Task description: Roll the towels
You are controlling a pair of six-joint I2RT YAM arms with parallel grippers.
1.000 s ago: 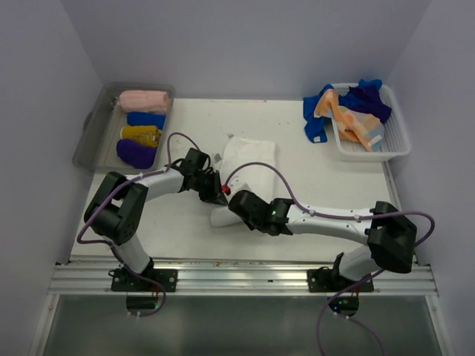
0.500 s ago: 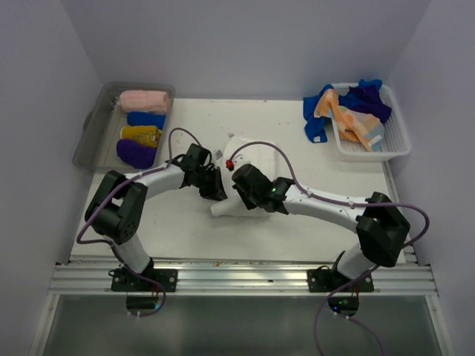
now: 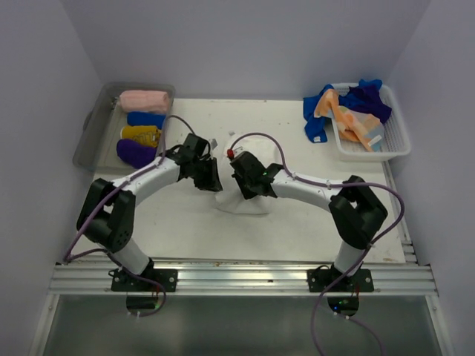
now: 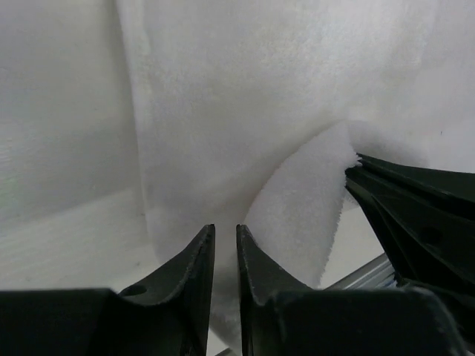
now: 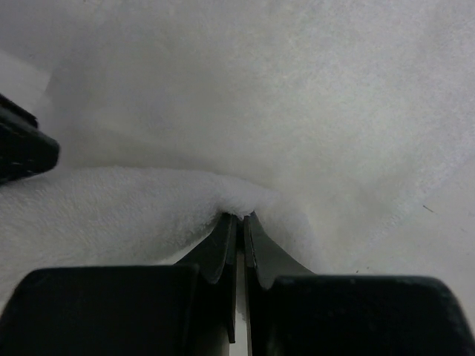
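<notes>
The white towel (image 3: 245, 205) lay in the middle of the table (image 3: 178, 222), where the right claw (image 5: 239, 217) pinched a fold of it, probably to keep the roll from falling open, while the left claw (image 4: 225, 230) moved quickly close by, its fingers a little apart.

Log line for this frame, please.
phase: rolling white towel | left gripper: jaws slightly apart, at the towel | right gripper: shut on a towel fold

Even soft light, blurry wrist close-ups
</notes>
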